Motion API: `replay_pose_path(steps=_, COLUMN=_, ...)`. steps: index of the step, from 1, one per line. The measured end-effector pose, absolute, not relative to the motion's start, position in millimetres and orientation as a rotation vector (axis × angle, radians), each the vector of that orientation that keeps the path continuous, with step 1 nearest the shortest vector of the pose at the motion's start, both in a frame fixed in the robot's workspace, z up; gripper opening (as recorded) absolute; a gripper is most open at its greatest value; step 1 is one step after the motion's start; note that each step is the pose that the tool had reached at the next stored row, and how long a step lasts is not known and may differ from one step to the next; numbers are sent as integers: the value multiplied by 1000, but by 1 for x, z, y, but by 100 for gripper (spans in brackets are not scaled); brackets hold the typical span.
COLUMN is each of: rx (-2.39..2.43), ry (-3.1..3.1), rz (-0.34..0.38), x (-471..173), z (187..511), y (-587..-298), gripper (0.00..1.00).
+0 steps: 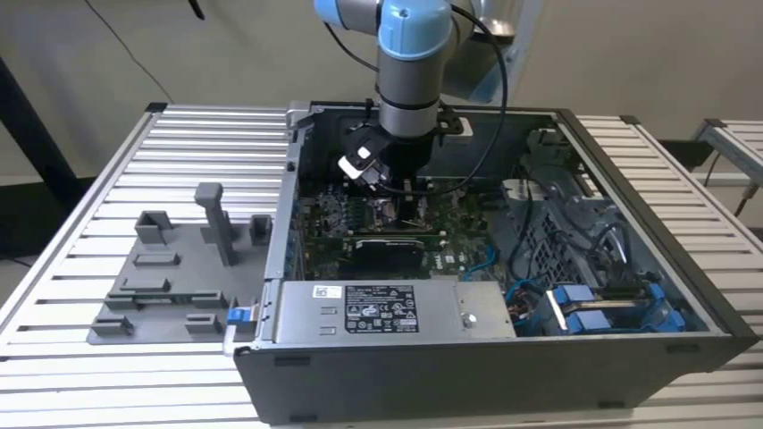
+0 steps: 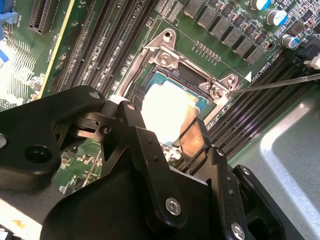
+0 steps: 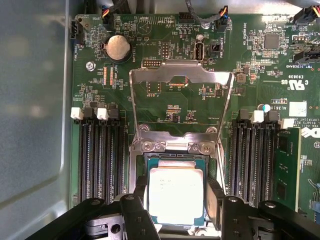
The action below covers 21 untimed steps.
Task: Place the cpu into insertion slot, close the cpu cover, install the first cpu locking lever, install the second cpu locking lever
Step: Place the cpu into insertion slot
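The cpu [image 3: 176, 192], a small square chip with a pale metal top, lies flat in the insertion slot [image 3: 172, 146] on the green board. My gripper [image 3: 176, 202] reaches down over it, with one black finger [image 3: 140, 200] tight against each of two opposite sides of the chip. In the second wrist view the cpu [image 2: 162, 107] glares white between the gripper [image 2: 162, 125] fingers. The cpu cover [image 3: 181, 74] stands swung open behind the slot, the board showing through its window. In the exterior view the gripper [image 1: 403, 214] is low inside the computer case.
Black memory slots [image 3: 100, 160] flank the socket on both sides. A thin metal lever rod [image 2: 280, 82] sticks out past the socket. A grey box with a white label [image 1: 381, 308] fills the case front. A grey fixture [image 1: 179, 268] lies on the slatted table.
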State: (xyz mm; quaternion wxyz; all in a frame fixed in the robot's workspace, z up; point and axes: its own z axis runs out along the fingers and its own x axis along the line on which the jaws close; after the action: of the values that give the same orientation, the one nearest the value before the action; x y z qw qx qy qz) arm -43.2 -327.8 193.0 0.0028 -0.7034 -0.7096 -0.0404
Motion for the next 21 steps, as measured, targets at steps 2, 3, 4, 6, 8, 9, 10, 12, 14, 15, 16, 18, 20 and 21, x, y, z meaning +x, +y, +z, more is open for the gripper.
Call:
replay_pose_path(steps=2, rx=-2206, ry=-2225, rz=-127, x=-43, z=193, y=-328, gripper=55)
replay_pose_path(steps=3, rx=-2206, ry=-2225, rz=-127, x=-43, z=193, y=-328, gripper=55)
replay_pose_path(steps=4, rx=-2206, ry=-2225, rz=-127, x=-43, z=193, y=-328, gripper=55)
replay_pose_path(steps=6, rx=-2206, ry=-2225, rz=-126, x=-43, z=193, y=-328, gripper=55)
replay_pose_path(steps=8, rx=-2206, ry=-2225, rz=-128, x=-43, z=193, y=-328, gripper=55)
replay_pose_path(steps=9, rx=-2205, ry=-2224, rz=-133, x=-43, z=192, y=-327, gripper=55)
replay_pose_path(steps=10, rx=-2205, ry=-2225, rz=-132, x=-43, z=192, y=-327, gripper=61)
replay_pose_path(steps=12, rx=-2205, ry=-2225, rz=-130, x=-43, z=192, y=-327, gripper=68)
replay_pose_path(steps=14, rx=-2206, ry=-2225, rz=-129, x=-43, z=192, y=-327, gripper=68)
replay_pose_path(steps=15, rx=-2206, ry=-2225, rz=-129, x=-43, z=192, y=-327, gripper=68)
replay_pose_path(steps=16, rx=-2206, ry=-2225, rz=-128, x=-43, z=194, y=-327, gripper=68)
replay_pose_path(steps=18, rx=-2206, ry=-2225, rz=-128, x=-43, z=200, y=-327, gripper=68)
replay_pose_path(steps=20, rx=-2206, ry=-2225, rz=-127, x=-43, z=210, y=-327, gripper=68)
replay_pose_path(steps=21, rx=-2206, ry=-2225, rz=-127, x=-43, z=214, y=-327, gripper=68)
